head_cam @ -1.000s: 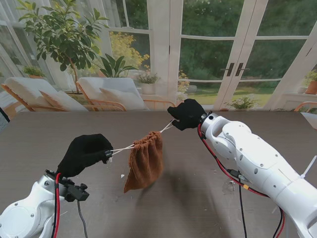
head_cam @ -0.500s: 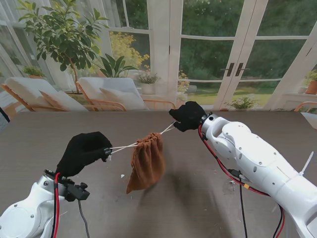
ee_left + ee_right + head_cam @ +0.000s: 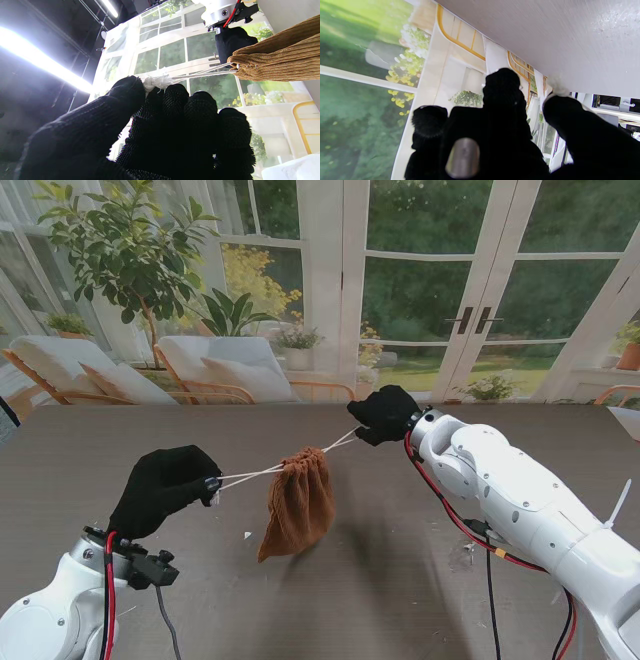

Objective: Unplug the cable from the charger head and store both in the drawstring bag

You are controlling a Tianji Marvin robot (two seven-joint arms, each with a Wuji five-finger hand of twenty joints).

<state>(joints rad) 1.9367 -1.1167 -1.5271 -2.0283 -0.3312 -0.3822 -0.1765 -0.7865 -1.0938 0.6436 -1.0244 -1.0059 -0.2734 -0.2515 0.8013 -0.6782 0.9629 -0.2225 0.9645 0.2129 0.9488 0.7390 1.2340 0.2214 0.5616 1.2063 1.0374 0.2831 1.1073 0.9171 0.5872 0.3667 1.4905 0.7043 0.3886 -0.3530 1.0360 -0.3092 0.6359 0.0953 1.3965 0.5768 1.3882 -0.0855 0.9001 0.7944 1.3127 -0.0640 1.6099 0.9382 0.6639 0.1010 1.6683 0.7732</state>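
The brown drawstring bag hangs in the air between the two arms, above the tabletop, its mouth gathered tight and its body drooping toward me. The left robot hand has its gloved fingers closed on the knotted end of one white cord; the left wrist view shows that knot pinched between thumb and forefinger. The right robot hand is closed on the other cord end, farther from me, and both cords run taut to the bag's puckered neck. The bag looks like soft ribbed cloth: limp, light, easily swung, with no shape of its own. I judge the sag means something sits inside, though neither cable nor charger head can be seen. The thin cords may slip through gloved fingers, so the knots are the surest place to grip; the cloth itself would simply crumple.
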